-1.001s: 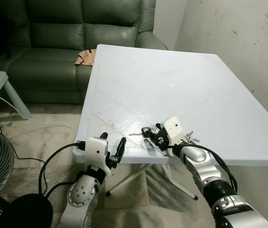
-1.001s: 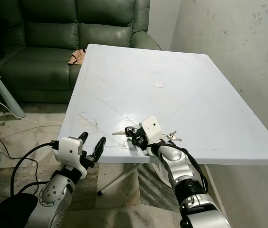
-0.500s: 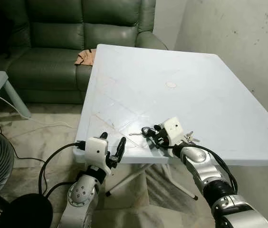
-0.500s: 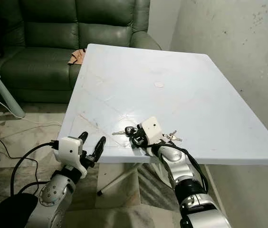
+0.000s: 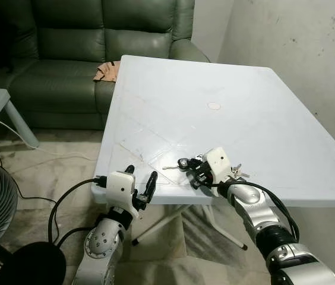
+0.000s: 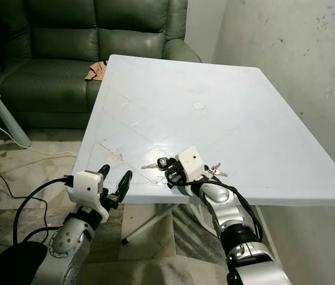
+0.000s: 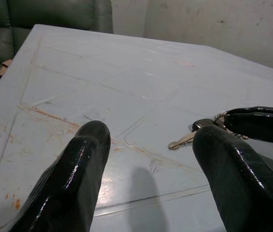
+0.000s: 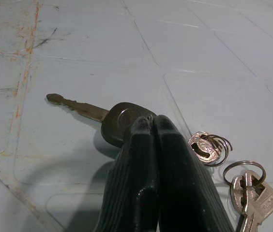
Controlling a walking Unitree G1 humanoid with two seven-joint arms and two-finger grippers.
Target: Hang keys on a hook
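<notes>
On the white surface (image 5: 245, 119), near its front edge, the right hand (image 8: 152, 126) rests with its two black fingers pressed together, their tips touching the dark head of a key (image 8: 119, 121) whose blade points toward ten o'clock in the wrist view; whether it pinches the key I cannot tell. Small silver keys on rings (image 8: 250, 191) lie at four o'clock of the fingertips. The left hand (image 5: 139, 180) hovers open, its fingers just inside the surface's front edge, at eight o'clock of the key.
</notes>
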